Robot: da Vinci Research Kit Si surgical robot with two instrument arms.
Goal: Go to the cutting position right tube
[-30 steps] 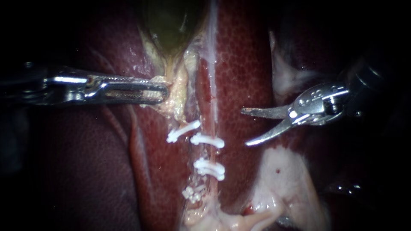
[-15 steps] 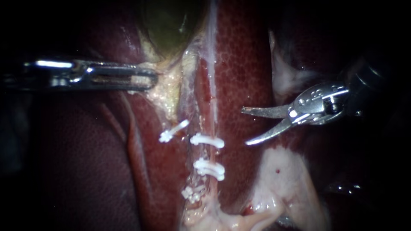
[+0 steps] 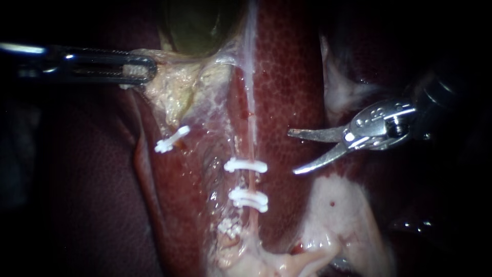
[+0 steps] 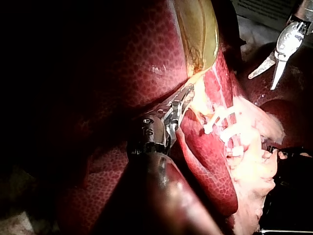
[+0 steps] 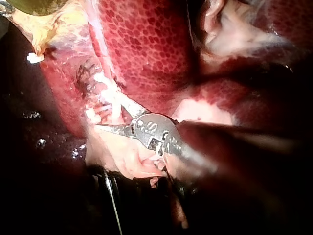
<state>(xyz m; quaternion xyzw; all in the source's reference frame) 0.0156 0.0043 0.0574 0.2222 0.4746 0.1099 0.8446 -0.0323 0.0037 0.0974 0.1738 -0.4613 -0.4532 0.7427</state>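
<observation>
The right tube [image 3: 251,136] is a thin pink strand running down the liver [image 3: 289,77], with three white clips [image 3: 246,165] [image 3: 248,199] across it. My right instrument [image 3: 291,152] has its two blades open, to the right of the upper clip and clear of the tube. My left instrument [image 3: 139,72] is shut on yellowish tissue [image 3: 171,90] below the green gallbladder [image 3: 197,23] and holds it stretched to the upper left. Another white clip [image 3: 171,139] sits on a loose stub under that tissue. The left wrist view shows the left instrument [image 4: 182,99] gripping the same yellowish tissue, with the open blades [image 4: 270,73] beyond.
Pale fatty tissue [image 3: 338,215] lies just below the right blades, and more pale tissue [image 3: 341,87] above them. A small white clump [image 3: 226,227] sits low on the tube line, above pink tissue [image 3: 266,261]. Dark liver lobe [image 3: 87,195] fills the left.
My left instrument has pulled the yellowish tissue up and to the left, and the clipped stub went with it. The right instrument has stayed put, blades open.
</observation>
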